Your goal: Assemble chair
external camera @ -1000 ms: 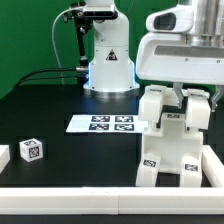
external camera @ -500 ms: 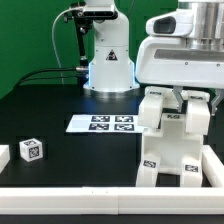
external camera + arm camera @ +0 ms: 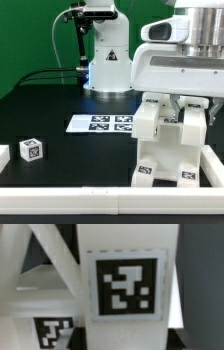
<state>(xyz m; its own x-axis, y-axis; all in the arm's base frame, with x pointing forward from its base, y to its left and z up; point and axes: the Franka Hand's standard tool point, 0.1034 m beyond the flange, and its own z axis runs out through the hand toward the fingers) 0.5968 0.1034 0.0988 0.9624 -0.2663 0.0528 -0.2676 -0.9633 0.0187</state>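
Item: chair (image 3: 170, 150), partly built. It is a stepped stack of white blocky pieces with black-and-white tags low on its front. It stands upright on the black bench (image 3: 60, 105) at the exterior view's right, just beside the marker board (image 3: 105, 123).

Item: claw (image 3: 185, 105). It sits directly over the chair's upper piece, and I read it as closed on that piece, with a finger showing on each side of it below the arm's white housing. My wrist view is filled by a tagged white panel (image 3: 125, 280) of the chair, very close.

Item: loose tagged block (image 3: 31, 150), near the front of the bench at the exterior view's left, well apart from the chair.

Item: white piece (image 3: 3, 156), cut off by the frame edge beside that block.
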